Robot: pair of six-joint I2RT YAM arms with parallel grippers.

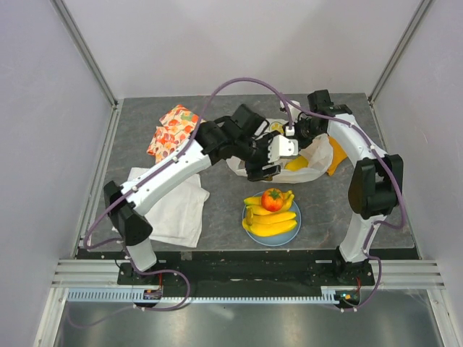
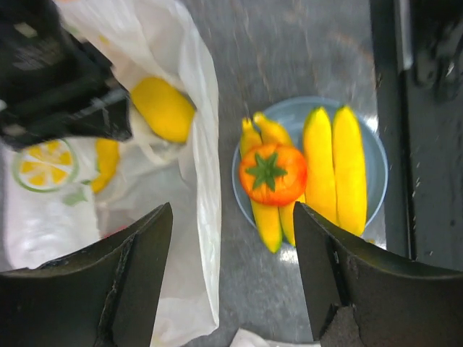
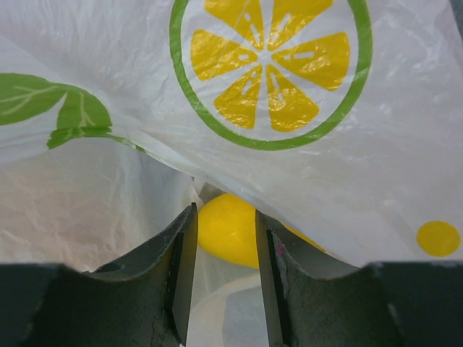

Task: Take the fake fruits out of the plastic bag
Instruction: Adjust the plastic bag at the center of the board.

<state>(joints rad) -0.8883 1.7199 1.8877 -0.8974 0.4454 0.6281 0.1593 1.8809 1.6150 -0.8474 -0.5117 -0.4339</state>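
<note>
**Colour and Pattern Findings**

The plastic bag [image 2: 206, 137] is recorded as translucent white. It is printed with a yellow lemon-slice motif [image 3: 268, 65] ringed in green, green leaves [image 3: 69, 108] and a solid yellow dot [image 3: 438, 238]. A plain yellow fruit [image 2: 163, 108] is seen inside it.

The plate [image 2: 377, 155] is noted as light blue. The bananas [image 2: 336, 166] on it are yellow, tinged green at the tips. The round fruit [image 2: 273, 173] is red-orange with a dark green star-shaped top.

One cloth [image 1: 172, 130] is patterned in orange, red and yellow with a floral print; the other cloth [image 1: 177, 213] is plain white. The table [image 1: 325, 210] is mottled grey. The cables [image 1: 239, 83] are purple.
</note>
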